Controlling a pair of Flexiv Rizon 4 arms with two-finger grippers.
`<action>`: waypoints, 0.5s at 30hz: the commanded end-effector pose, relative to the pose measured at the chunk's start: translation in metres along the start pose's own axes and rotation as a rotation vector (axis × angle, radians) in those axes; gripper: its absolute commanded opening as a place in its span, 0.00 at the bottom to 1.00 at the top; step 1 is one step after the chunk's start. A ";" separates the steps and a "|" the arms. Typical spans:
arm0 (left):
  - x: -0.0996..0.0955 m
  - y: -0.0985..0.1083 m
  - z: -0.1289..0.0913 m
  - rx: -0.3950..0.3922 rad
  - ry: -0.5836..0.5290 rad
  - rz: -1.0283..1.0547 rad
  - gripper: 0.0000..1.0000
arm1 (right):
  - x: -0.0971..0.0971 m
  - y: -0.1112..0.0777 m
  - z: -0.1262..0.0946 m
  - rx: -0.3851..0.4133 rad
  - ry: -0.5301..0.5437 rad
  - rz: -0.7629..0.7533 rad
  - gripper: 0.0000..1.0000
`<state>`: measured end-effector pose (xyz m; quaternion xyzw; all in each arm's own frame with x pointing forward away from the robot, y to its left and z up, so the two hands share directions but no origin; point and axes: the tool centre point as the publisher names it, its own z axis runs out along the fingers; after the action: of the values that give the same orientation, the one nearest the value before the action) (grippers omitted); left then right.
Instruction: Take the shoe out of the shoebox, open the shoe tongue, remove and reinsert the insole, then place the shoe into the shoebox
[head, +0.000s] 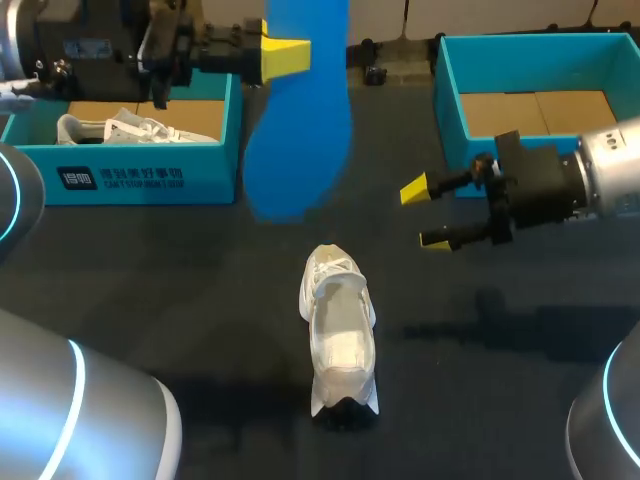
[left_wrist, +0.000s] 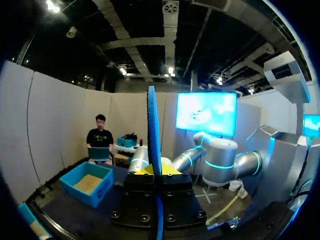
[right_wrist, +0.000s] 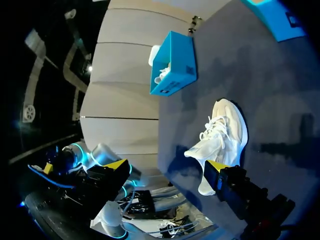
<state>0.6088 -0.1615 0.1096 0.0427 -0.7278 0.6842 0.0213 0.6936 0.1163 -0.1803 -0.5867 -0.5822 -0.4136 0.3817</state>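
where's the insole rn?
Head view, left of centre: the blue insole hangs clamped in the left gripper, raised beside the left shoebox and beyond the white shoe.

shoes (head: 338, 340) (head: 135, 128): 2 | shoeboxes (head: 140, 175) (head: 449, 95): 2 | insole (head: 300, 140): 1 | grippers (head: 283, 57) (head: 424, 214): 2

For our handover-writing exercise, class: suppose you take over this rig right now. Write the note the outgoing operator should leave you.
Left hand: shut on the blue insole, held up on edge above the table.
Right hand: open, holding nothing, above the table to the right of the white shoe.
The white shoe lies on the table, touching neither hand. The left shoebox holds a second shoe; the right shoebox stands open.
Done: shoe out of its box, insole out.
Left: put the insole back in, then place the shoe into the shoebox.
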 end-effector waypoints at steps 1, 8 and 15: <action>-0.017 0.008 -0.004 0.015 0.054 0.177 0.00 | -0.001 -0.003 0.001 -0.007 0.000 0.001 1.00; -0.059 0.040 -0.011 -0.190 0.114 0.884 0.00 | -0.001 -0.003 0.001 -0.007 0.000 0.001 1.00; -0.059 0.040 -0.011 -0.190 0.114 0.884 0.00 | -0.001 -0.003 0.001 -0.007 0.000 0.001 1.00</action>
<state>0.6620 -0.1449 0.0577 -0.1678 -0.7322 0.6486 -0.1228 0.6915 0.1163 -0.1814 -0.5871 -0.5809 -0.4157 0.3810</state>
